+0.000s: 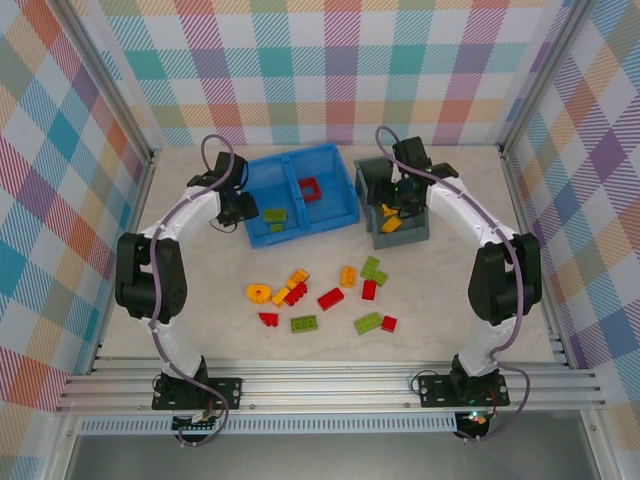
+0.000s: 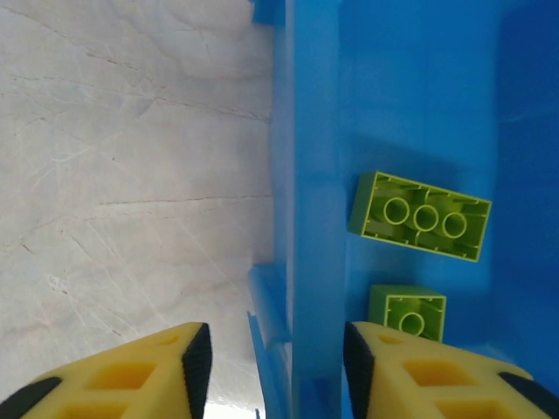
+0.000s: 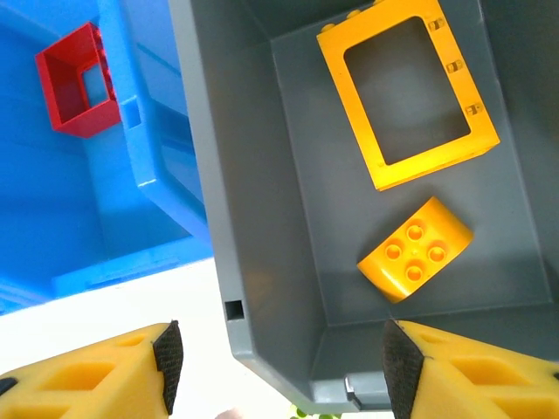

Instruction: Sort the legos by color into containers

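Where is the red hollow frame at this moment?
The red hollow frame lies in the right compartment of the blue bin, as the top view shows, with the grey bin just to the right.

The blue bin [image 2: 310, 175] puts its wall between the spread fingers of the left gripper [image 2: 278, 358], and bare table [image 2: 131, 175] opens at nine o'clock. The grey bin [image 3: 218, 218] has its wall inside the wide span of the right gripper [image 3: 281, 358]. Loose legos [image 1: 330, 298] crowd the bins' six o'clock.
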Motion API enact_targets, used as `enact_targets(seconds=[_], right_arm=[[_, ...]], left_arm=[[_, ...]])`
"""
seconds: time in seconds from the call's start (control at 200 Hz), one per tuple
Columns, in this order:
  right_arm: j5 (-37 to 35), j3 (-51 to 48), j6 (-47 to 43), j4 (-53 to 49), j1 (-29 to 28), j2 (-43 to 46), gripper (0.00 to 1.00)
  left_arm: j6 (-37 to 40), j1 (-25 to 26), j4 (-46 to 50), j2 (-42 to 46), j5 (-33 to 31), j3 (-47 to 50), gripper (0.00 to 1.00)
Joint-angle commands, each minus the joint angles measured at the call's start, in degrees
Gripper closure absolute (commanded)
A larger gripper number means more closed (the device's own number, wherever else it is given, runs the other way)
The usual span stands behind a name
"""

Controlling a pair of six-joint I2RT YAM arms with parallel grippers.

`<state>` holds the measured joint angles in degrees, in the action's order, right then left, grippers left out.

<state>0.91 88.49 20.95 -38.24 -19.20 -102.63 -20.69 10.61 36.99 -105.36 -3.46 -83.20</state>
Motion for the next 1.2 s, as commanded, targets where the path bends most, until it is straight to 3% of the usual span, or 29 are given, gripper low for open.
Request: enact_targets(seconds=[0.0, 0.28, 0.475, 0.69, 1.195], right_arm=[[1.7, -1.36, 1.25, -0.27, 0.04, 2.69, 0.36], [1.1, -0.86, 3.12, 0.9, 0.04, 0.88, 0.36], [0.56, -0.43, 7.86, 2.9, 0.04, -2.59, 0.39], [5.76, 1.24, 11.84, 5.67, -0.1, -7.27, 0.4], [10.3, -0.31, 18.82, 11.07, -3.37, -8.02, 0.37]], left_arm=[[3.96, -0.92, -0.87, -0.71, 0.35, -2.67, 0.6], [8.7, -0.92, 2.63, -1.41, -1.27, -3.85, 0.95], [9.57, -0.93, 1.63, 1.65, -0.77, 0.83, 0.98], [10.08, -0.66, -1.25, 4.2, 3.61, 4.7, 0.98], [11.07, -0.32, -2.18, 3.97, 7.88, 5.98, 1.0]])
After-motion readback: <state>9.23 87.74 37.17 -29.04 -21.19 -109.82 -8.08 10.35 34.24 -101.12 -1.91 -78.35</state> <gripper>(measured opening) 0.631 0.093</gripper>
